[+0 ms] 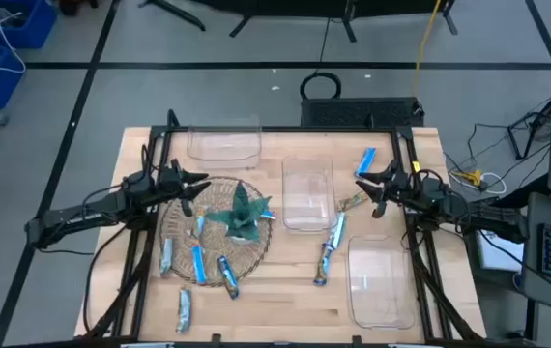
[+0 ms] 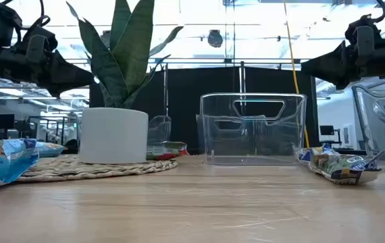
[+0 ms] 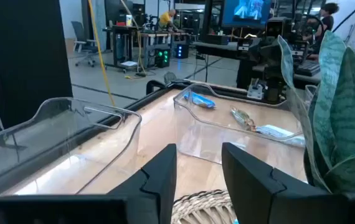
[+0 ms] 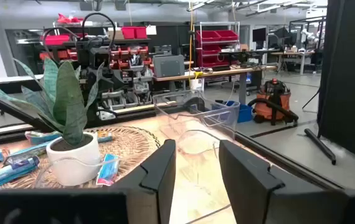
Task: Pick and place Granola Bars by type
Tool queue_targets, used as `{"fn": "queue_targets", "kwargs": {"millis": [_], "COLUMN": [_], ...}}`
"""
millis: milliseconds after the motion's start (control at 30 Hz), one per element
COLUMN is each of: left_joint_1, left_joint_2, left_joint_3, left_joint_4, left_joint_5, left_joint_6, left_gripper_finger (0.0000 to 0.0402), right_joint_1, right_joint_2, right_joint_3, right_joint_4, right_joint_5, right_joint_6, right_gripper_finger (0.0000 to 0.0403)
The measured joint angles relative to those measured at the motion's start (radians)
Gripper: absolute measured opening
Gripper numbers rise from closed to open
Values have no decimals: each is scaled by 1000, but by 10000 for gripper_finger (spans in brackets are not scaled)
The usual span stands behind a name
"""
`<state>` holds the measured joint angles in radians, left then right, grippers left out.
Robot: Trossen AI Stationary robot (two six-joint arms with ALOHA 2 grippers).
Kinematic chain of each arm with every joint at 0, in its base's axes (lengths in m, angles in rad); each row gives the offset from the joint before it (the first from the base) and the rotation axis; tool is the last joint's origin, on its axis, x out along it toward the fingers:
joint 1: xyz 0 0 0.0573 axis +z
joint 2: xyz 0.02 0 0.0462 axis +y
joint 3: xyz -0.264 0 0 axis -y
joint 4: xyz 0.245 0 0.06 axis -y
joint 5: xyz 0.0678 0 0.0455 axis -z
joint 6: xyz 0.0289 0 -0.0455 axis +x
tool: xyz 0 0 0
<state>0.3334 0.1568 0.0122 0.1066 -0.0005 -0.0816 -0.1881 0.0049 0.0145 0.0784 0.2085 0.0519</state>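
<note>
both grippers (image 1: 196, 184) (image 1: 364, 182) open — hovering above granola bars (image 1: 198, 259).

Glossy-wrapped bars (image 1: 198, 262), clear plastic bins (image 1: 308, 193), wooden table (image 1: 275, 300).

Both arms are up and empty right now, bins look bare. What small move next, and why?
Probably lower the right gripper onto the greenish-gold bar lying just beside it, next to the middle clear bin. Its fingers are open and hold nothing, and that bar is the nearest one. The left gripper waits open above the woven mat.
</note>
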Motion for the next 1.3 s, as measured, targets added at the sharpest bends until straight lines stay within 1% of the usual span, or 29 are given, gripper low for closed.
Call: {"fn": "queue_targets", "kwargs": {"millis": [133,300,400,467,500,600,700,833,900,967,1067,1167,1233,1300], "left_joint_1": [0,0,0,-2,-5,-18,-31,-42,-44,-43,-43,-43,-43,-44], "left_joint_2": [0,0,0,0,0,10,51,140,188,237,306,376,421,467], "left_joint_3": [0,0,0,7,21,106,218,373,438,500,589,671,713,743], "left_joint_4": [1,9,79,136,139,84,-5,-53,-58,-50,-40,-11,33,126], "left_joint_5": [0,0,22,56,64,27,-31,-84,-106,-133,-180,-192,-167,-136], "left_joint_6": [23,35,42,89,114,153,155,144,99,21,-176,-387,-429,-407], "left_gripper_finger": [134,134,134,134,134,134,134,134,134,134,134,134,134,134], "right_joint_1": [0,0,0,0,0,0,0,0,0,0,0,0,-1,-9], "right_joint_2": [0,0,0,0,1,28,75,191,264,345,483,607,675,739], "right_joint_3": [0,0,4,22,37,90,194,349,433,514,632,727,755,762], "right_joint_4": [0,0,12,17,14,-4,24,7,19,23,49,209,384,608], "right_joint_5": [0,0,-7,-45,-61,-80,-73,-15,35,76,79,76,77,81], "right_joint_6": [36,40,41,40,40,56,60,56,66,56,-4,-27,-54,-132], "right_gripper_finger": [114,114,114,114,114,114,114,114,114,114,114,114,114,114]}}
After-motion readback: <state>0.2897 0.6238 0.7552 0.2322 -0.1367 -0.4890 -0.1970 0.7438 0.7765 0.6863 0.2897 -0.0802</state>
